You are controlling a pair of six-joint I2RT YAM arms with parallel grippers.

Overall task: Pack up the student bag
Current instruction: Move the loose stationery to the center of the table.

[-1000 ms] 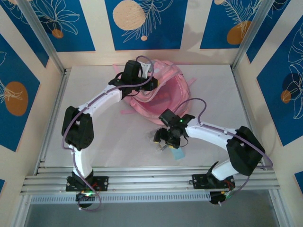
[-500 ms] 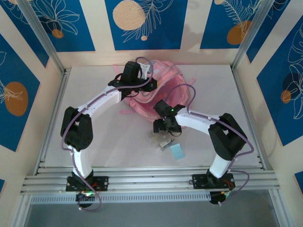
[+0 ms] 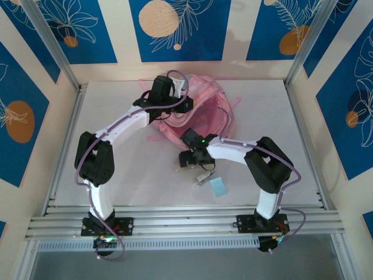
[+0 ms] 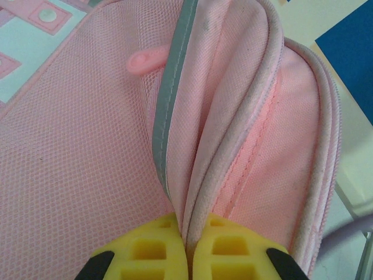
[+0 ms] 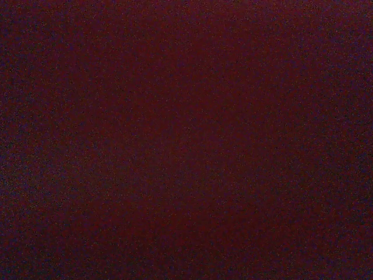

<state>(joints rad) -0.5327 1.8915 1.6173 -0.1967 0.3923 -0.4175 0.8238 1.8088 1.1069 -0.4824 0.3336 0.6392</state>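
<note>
The white table [image 3: 145, 175] carries the student bag [image 3: 204, 114] by its far edge. Nearer the near edge lie a pale blue square [image 3: 218, 186] and, just beside it, perhaps a small clear packet [image 3: 203, 178].

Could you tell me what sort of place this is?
Probably a robot test booth: a white table edged by aluminium rails, with blue printed wall panels close around it.

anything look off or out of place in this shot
Two things lie loose on the table, outside the student bag: a pale blue square and a small whitish item beside it. The left gripper pinches the bag's rim. The right wrist picture is almost black.
</note>
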